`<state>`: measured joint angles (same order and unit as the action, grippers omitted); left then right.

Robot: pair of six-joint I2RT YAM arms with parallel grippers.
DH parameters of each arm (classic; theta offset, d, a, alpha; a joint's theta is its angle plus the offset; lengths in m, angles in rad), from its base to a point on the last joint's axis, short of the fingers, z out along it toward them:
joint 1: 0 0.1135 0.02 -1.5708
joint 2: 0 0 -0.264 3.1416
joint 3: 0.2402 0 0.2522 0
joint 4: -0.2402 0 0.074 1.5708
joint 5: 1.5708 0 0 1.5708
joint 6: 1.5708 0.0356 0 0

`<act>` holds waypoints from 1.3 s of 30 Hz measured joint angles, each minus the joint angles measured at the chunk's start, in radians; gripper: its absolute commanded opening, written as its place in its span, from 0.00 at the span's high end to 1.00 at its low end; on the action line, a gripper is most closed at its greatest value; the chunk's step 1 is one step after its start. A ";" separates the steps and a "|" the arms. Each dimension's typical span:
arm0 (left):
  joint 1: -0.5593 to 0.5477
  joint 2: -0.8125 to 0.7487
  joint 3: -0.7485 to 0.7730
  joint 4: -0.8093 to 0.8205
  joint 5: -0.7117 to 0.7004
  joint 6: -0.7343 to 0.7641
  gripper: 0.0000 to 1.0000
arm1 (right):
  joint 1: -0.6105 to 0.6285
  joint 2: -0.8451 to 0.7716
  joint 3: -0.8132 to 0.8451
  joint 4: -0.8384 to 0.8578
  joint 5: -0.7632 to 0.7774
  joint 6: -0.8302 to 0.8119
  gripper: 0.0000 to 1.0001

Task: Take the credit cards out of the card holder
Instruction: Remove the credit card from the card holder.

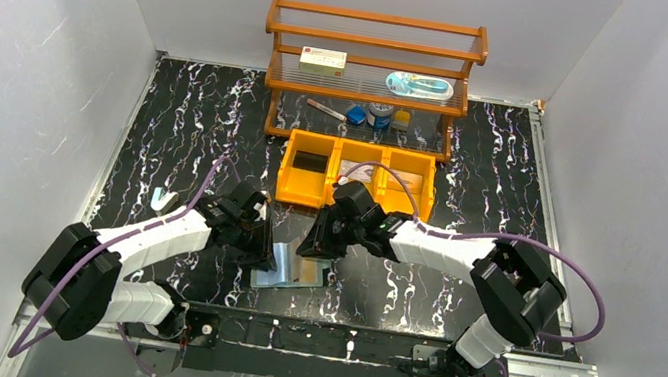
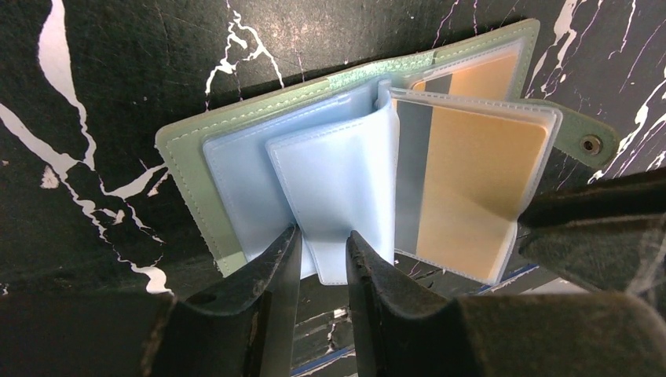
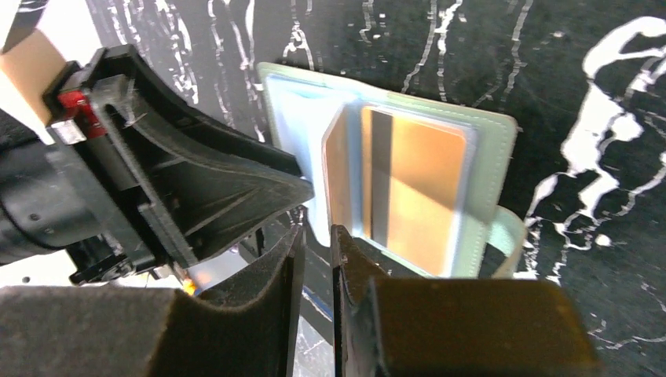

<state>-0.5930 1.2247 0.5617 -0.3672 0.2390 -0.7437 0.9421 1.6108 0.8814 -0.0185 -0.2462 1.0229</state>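
The sage-green card holder lies open on the black marbled table between both grippers. In the left wrist view its cover frames pale blue sleeves. One raised sleeve holds an orange-tan credit card with a dark stripe, and a second orange card shows behind it. My left gripper is narrowly open, its tips over the lower edge of an empty blue sleeve. My right gripper is open by a thin gap at the lower corner of the raised sleeve with the orange card. The snap tab sticks out to the right.
An orange three-compartment bin stands just behind the grippers, with a dark flat item in its left compartment. A wooden rack at the back carries a white box with a red label and small items. A small white object lies at left.
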 measured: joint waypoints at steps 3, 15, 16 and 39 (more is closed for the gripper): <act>0.000 0.000 0.000 -0.003 -0.003 0.000 0.74 | 0.000 0.005 0.008 0.024 -0.031 0.000 0.73; 0.000 -0.031 0.018 -0.063 -0.070 0.000 0.71 | 0.011 0.099 0.089 0.055 -0.121 -0.006 0.71; 0.000 -0.039 0.022 -0.073 -0.080 0.000 0.71 | 0.013 0.110 0.095 0.055 -0.126 -0.007 0.70; 0.000 -0.163 0.074 -0.201 -0.262 -0.042 0.55 | 0.027 0.174 0.119 -0.013 -0.080 -0.025 0.65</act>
<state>-0.5930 1.0622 0.6353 -0.5686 -0.0227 -0.7853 0.9688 1.7844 1.0000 -0.0319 -0.3260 0.9977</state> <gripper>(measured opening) 0.447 0.349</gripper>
